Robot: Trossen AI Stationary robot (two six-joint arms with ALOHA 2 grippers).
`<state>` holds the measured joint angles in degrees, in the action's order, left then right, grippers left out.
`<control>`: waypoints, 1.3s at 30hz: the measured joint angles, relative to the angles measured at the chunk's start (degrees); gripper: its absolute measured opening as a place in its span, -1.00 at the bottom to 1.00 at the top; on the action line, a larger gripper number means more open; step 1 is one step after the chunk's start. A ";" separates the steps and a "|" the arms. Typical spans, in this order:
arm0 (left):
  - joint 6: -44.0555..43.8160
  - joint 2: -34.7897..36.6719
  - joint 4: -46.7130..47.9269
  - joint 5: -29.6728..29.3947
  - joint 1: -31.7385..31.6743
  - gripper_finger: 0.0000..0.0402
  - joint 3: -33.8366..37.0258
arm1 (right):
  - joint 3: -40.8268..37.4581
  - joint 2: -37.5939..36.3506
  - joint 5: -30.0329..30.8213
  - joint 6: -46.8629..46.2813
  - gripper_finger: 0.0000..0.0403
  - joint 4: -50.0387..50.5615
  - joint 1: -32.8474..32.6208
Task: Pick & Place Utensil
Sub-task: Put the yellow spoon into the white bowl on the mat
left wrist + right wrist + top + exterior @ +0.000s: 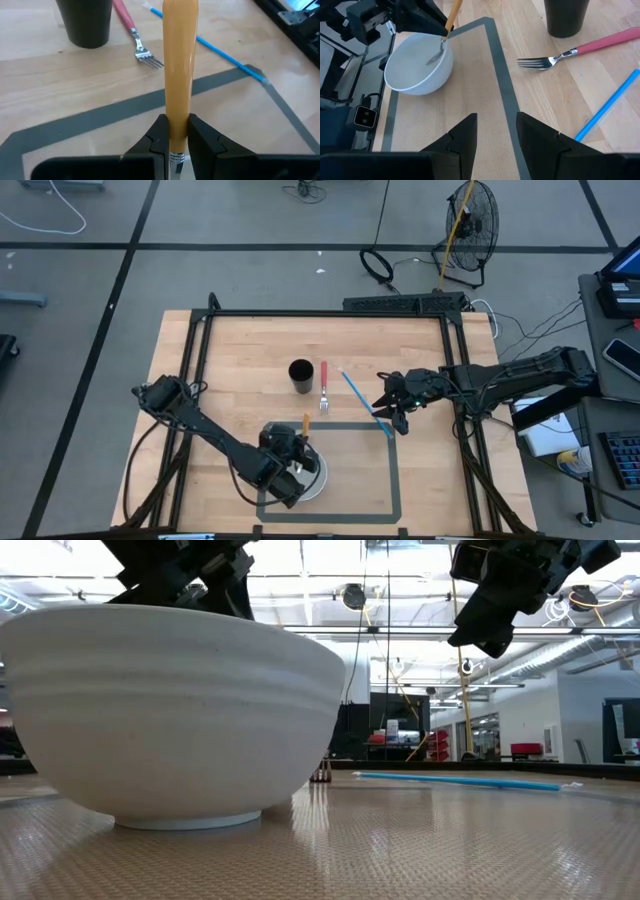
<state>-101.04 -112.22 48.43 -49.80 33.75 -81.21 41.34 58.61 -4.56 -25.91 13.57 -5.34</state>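
Observation:
My left gripper (pixel 299 450) is over the white bowl (pixel 312 478) on the grey-edged mat, shut on an orange-handled spoon (pixel 179 65). The spoon's metal bowl end (pixel 434 58) reaches down inside the white bowl (pixel 417 67). A red-handled fork (pixel 324 388) lies flat on the wood next to a black cup (pixel 301 375). A blue straw (pixel 362 403) lies slanting beside them. My right gripper (pixel 392 416) hovers open above the mat's far right corner, near the straw's end. My left gripper pinches the spoon's orange handle at its lower end (pixel 176 132), just above the metal neck, between the two fingers. The handle sticks out past the fingers, slanting up toward the far side. The spoon's metal end hangs down inside the bowl.
A black frame rail (pixel 330 312) borders the table on the far side and both flanks. The grey tape outline (pixel 392 470) marks the mat. Bare wood lies left of the cup and the mat's right half is empty.

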 joint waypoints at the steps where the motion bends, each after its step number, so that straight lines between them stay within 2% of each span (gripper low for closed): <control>1: 0.02 0.02 -0.04 -0.02 0.03 -0.78 0.00 | 0.00 0.00 0.00 0.00 -0.34 -0.01 0.00; 9: -1.57 -2.22 -0.89 1.53 0.45 -0.78 0.00 | -0.02 0.00 0.00 0.00 -0.34 0.06 0.00; 21: -3.34 -1.97 0.65 1.76 0.62 -0.77 0.00 | -0.02 0.00 0.00 0.02 -0.34 0.03 0.00; 25: -4.84 -1.97 1.04 3.54 0.38 -0.58 0.00 | -0.02 0.00 0.00 0.02 -0.34 0.02 0.00; 28: -4.96 -1.97 1.05 3.65 0.38 -0.52 0.00 | -0.02 0.00 0.00 0.02 -0.34 0.02 0.00; 39: -4.96 -1.96 0.86 3.23 0.83 -0.80 0.00 | -0.02 0.00 0.00 0.02 -0.34 0.02 0.00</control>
<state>-106.00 -114.18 49.29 -46.57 34.58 -81.21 41.32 58.61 -4.56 -25.89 13.58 -5.34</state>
